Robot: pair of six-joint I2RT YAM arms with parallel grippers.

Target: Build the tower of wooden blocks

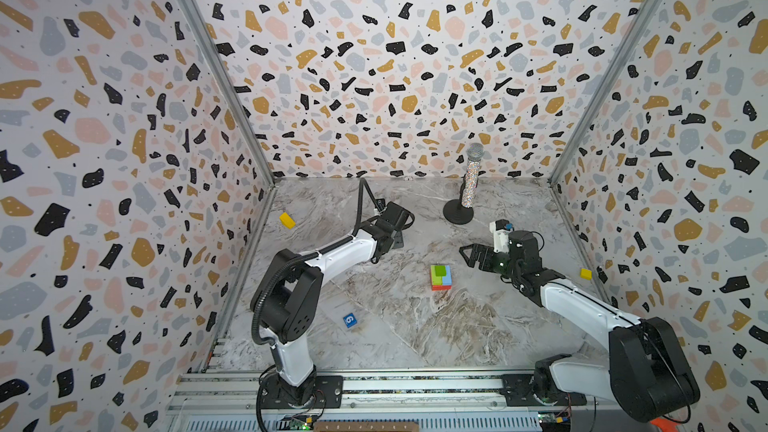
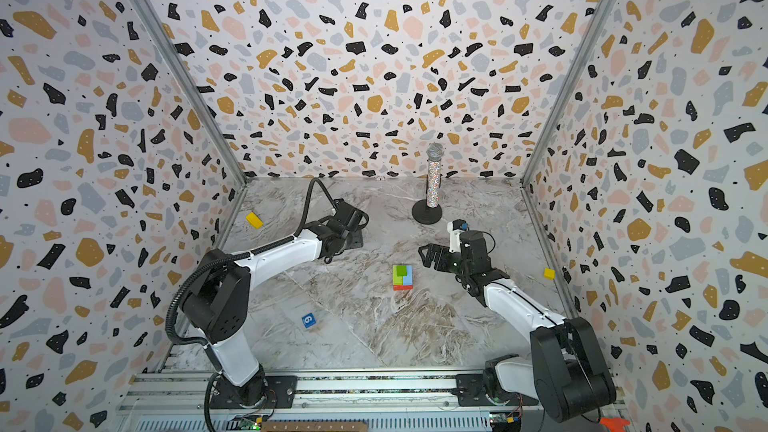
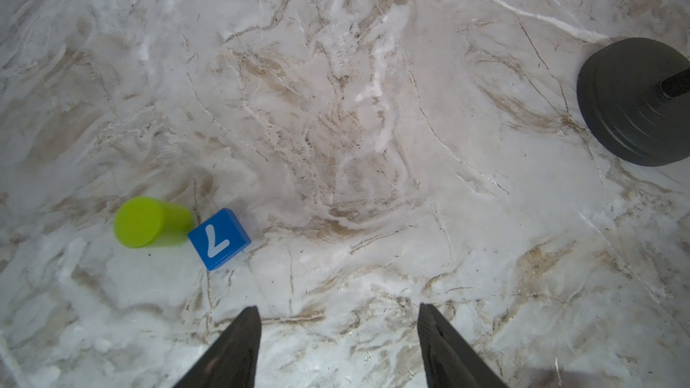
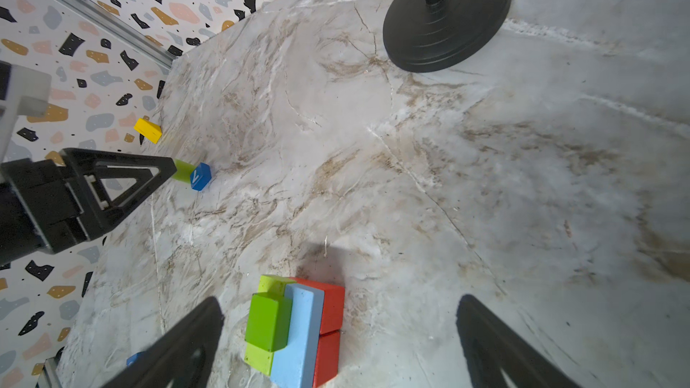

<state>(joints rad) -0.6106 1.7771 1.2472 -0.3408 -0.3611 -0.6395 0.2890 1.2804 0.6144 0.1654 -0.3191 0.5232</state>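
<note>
marble bench [image 1: 415, 338]: grey and tan veins; everything i work with lies on it.
tower [image 1: 440, 277]: near the middle of the bench, between my two arms in both top views; a low stack so far.
tower layers: red bricks lowest, a light blue brick and a lime green brick side by side on them, a darker green block on top of the lime one.
left pincer [image 3: 338, 311]: spread, nothing between its fingers; it hangs over bare bench, back and left of the tower, well apart from it.
right pincer [image 4: 339, 298]: spread wide, gripping nothing; it hovers just right of the tower and a little behind it, and i see no contact.
green cylinder [image 3: 149, 222]: standing upright, ahead of the left pincer, its side touching a blue cube.
blue cube with a 7 [image 3: 218, 238]: flat on the bench, one corner against the green cylinder.
yellow brick [image 1: 286, 220]: far left, close to the left wall.
yellow cube [image 1: 585, 273]: alone at the right wall.
second blue cube [image 1: 350, 320]: front left, alone; i cannot tell whether its numeral is a 6 or a 9.
microphone [image 1: 471, 178]: glittery, upright on a round black base, at the back, right of centre.
</note>
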